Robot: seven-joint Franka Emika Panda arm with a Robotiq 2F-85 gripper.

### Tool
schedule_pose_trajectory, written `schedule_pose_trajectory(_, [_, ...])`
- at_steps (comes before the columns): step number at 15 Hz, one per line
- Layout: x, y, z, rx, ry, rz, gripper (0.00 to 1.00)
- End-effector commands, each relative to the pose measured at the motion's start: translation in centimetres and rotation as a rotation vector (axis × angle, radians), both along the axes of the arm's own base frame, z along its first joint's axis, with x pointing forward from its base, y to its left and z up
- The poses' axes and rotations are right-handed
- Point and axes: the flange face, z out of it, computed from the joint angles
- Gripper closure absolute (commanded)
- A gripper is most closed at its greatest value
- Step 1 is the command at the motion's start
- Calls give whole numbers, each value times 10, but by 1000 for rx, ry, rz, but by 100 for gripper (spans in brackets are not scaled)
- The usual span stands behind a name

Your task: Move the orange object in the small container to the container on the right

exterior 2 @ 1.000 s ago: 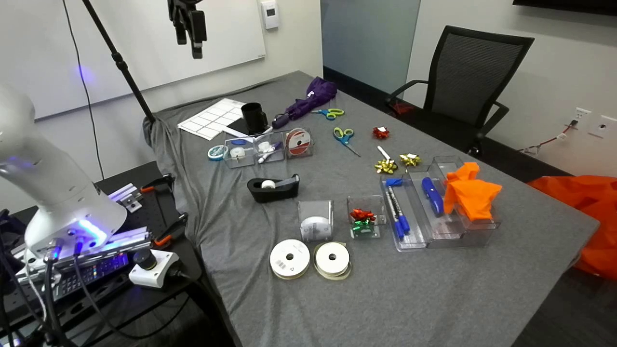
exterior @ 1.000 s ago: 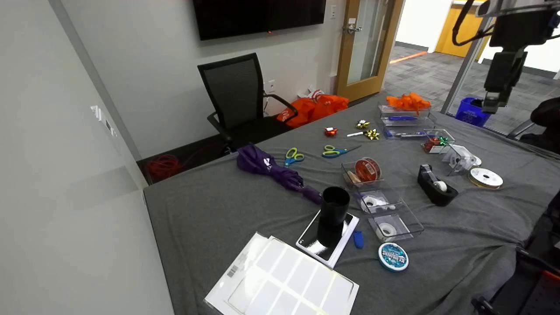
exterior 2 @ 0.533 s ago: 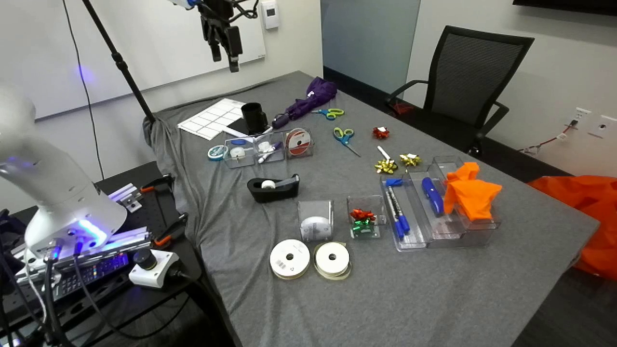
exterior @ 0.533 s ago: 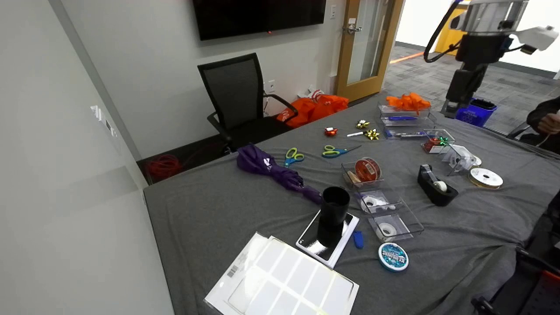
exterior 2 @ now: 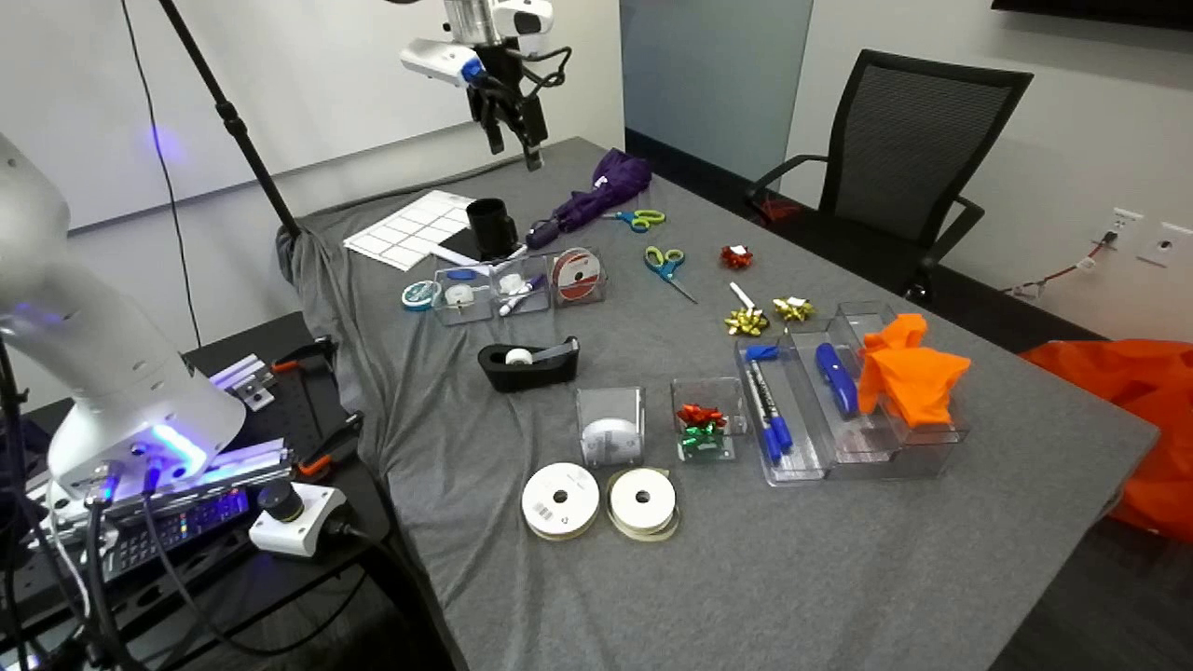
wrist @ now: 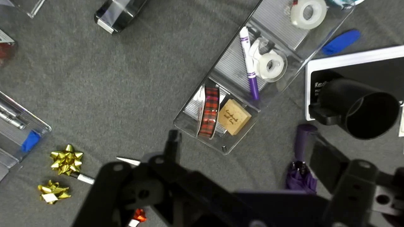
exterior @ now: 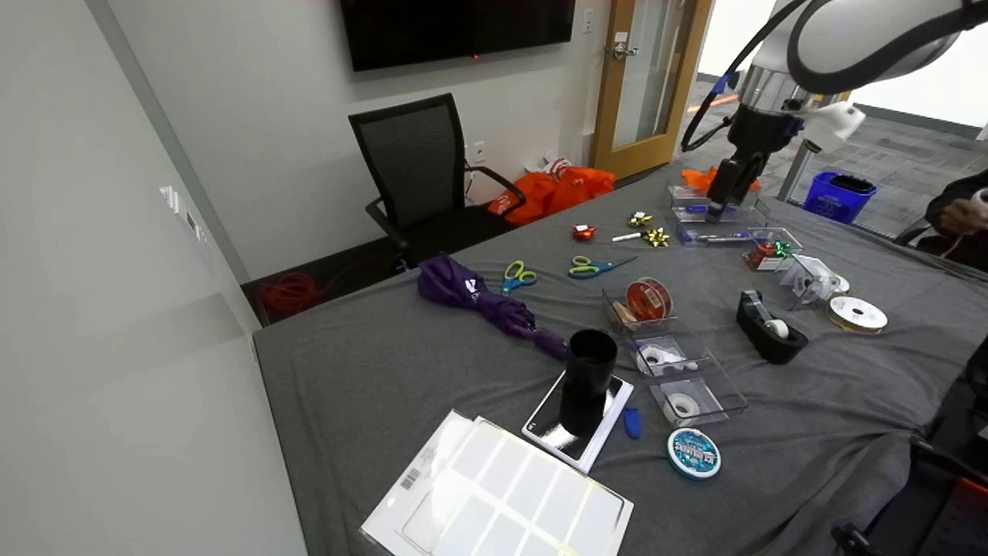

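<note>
The claw (exterior 2: 515, 157) points downward, somewhat tilted, with its two fingers (wrist: 172, 146) standing wide apart; directly above it is the silver wrist (exterior 2: 473, 22), and farther up, the white arm (exterior: 857, 35)

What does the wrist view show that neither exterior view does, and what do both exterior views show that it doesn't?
Wrist view only: readable lettering, "handmade with love", on the wooden block, and a clear plaid pattern on the ribbon.

Exterior views only: the orange cloth, the chair and the white spools.

Shared: the claw, the mug, the umbrella and the tape dispenser, which the wrist view's top edge cuts off.
</note>
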Motion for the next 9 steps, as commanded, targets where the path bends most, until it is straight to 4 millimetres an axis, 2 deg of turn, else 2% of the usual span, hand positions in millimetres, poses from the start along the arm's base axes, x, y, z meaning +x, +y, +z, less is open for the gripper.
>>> schedule_pose_trajectory(1, [5, 0, -4, -2, 2, -1, 0])
schedule_pose_trajectory(5, [10, -1, -3, -3, -4, -1, 0])
schedule_pose_trajectory(9, [40, -8, -28, 79, -62, -104, 0])
